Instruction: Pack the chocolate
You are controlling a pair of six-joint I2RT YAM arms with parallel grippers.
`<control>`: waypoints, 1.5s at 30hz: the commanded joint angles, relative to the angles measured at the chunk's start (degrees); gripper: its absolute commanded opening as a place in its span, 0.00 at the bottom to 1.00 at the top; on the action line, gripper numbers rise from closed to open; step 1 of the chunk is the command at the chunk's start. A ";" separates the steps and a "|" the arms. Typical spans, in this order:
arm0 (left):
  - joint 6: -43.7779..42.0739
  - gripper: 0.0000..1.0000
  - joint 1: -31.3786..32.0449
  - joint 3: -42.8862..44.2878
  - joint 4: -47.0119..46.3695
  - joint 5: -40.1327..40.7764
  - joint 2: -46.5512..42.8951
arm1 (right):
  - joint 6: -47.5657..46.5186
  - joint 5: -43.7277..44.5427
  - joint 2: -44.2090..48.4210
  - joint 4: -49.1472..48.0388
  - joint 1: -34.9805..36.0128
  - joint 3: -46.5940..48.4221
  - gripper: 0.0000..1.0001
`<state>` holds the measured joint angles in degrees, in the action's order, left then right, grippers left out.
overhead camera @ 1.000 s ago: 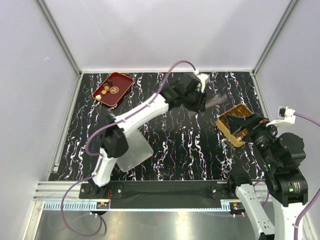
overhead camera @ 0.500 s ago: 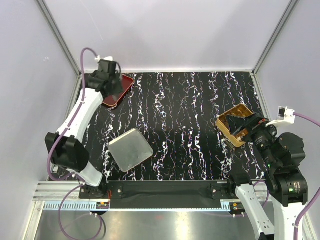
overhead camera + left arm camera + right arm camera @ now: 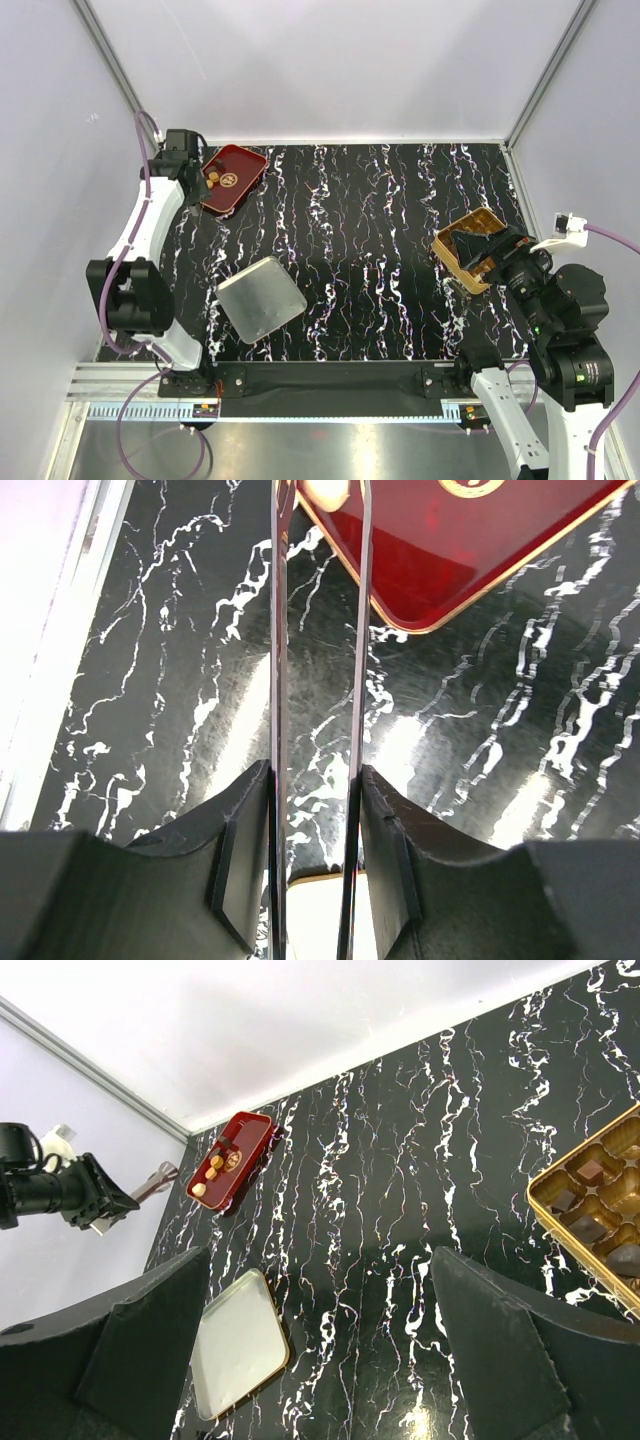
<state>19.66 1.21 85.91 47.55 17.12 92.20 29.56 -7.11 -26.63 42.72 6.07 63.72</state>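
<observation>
Holding its thin blades slightly apart, the left gripper (image 3: pixel 320 510) has a cream chocolate (image 3: pixel 327 490) showing between the blade tips, at the near corner of the red tray (image 3: pixel 470 550). The piece is probably light, smooth and easily marked: pinch gently across its sides.

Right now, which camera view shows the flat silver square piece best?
The top external view: the silver square piece lies whole and uncovered there. The right wrist view shows it at a slant, low in the picture, next to one of that wrist's fingers. I cannot find it in the left wrist view.
</observation>
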 commanded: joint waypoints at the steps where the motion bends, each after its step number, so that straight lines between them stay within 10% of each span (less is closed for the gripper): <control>1: -2.43 0.41 -0.69 2.51 -2.63 0.90 2.80 | -1.26 0.08 0.18 -2.03 0.35 0.26 1.00; 45: -5.34 0.40 -1.21 6.55 -3.52 -2.19 11.51 | -2.14 1.31 -0.44 -2.82 0.44 -0.44 1.00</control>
<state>14.96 0.36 90.96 46.22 14.15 104.84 28.14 -6.55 -26.63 42.68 6.07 63.42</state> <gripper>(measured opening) 0.397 0.994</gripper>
